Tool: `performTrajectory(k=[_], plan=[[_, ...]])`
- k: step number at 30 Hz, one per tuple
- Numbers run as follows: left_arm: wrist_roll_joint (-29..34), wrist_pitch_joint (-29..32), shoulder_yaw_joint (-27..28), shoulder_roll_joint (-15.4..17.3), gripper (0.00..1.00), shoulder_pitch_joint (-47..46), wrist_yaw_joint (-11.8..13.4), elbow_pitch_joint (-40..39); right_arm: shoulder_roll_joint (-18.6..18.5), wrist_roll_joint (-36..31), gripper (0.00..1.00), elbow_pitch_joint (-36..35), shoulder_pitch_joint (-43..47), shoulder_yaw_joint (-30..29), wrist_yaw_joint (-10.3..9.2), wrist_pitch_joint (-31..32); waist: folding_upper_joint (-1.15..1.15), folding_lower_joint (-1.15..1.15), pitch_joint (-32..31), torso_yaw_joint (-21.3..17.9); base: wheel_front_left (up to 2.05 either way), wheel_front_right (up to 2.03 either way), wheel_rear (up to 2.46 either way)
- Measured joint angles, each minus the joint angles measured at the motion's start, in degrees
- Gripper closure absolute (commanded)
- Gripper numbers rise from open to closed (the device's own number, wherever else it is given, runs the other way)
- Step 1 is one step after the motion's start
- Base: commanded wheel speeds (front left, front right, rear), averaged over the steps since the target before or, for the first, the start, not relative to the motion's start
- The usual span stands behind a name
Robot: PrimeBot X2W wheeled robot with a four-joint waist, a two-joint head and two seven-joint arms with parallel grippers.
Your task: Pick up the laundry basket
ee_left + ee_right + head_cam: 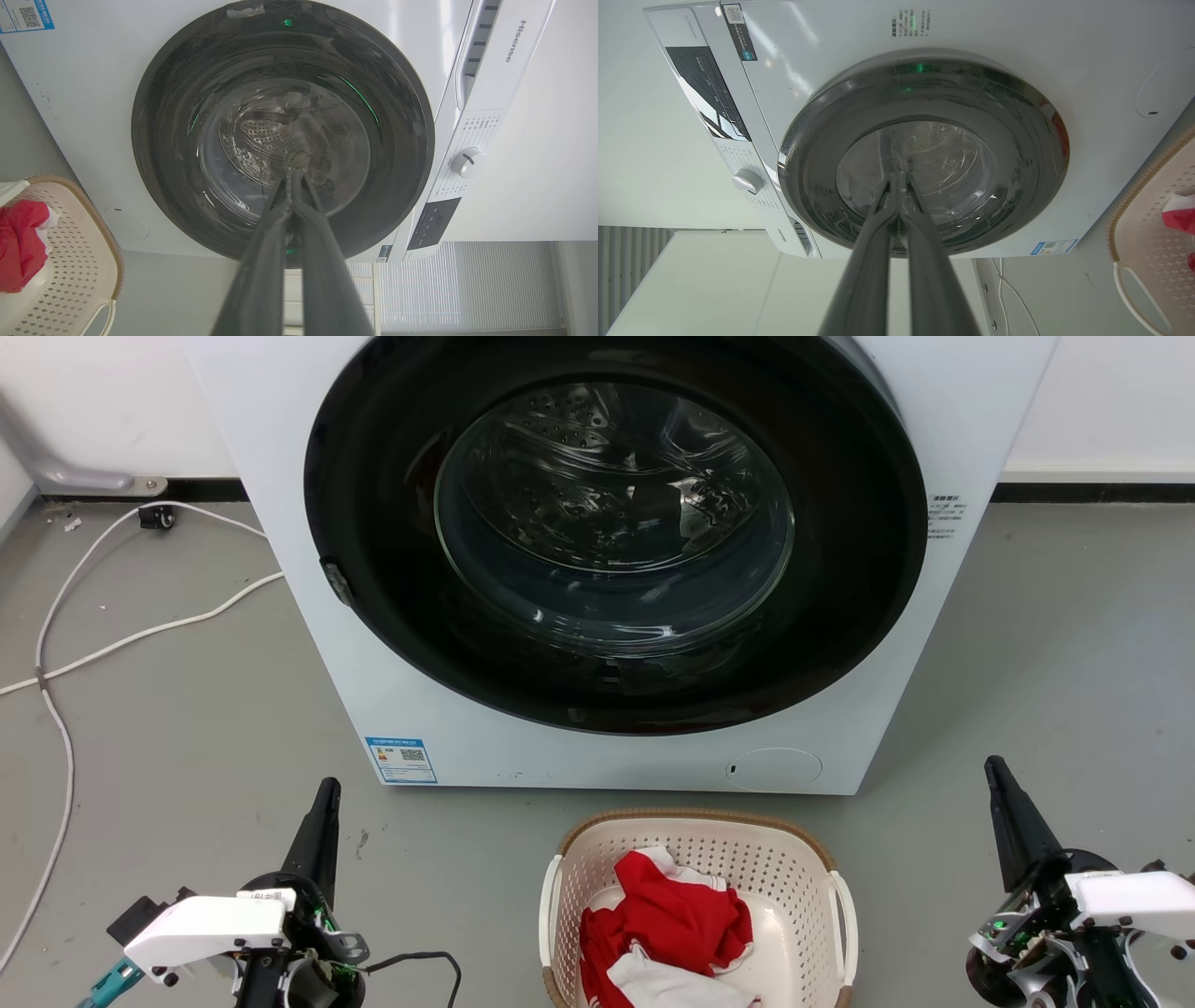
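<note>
The laundry basket is cream plastic with perforated walls, a brown rim and white side handles. It stands on the floor at the bottom middle of the head view, just in front of the washer, with red and white clothes inside. My left gripper is shut and empty, well to the basket's left. On the far side, my right gripper is also shut and empty, well to the basket's right. The left wrist view has the basket at its lower left, past the gripper. The right wrist view has the basket at its right edge, beside the gripper.
A white front-loading washer with a closed dark round glass door stands right behind the basket. White cables trail over the grey floor at the left. Bare floor lies on both sides of the basket.
</note>
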Motion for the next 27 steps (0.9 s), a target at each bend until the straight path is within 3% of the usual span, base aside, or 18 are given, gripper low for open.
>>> performTrajectory(k=[27], plan=[[0.0,0.0,0.0,0.0,1.00,0.0,0.0,0.0,0.0,0.0,1.00,0.0,0.0,0.0,0.00,0.0,0.00,0.00,0.0,0.0,0.00,0.00,0.00]])
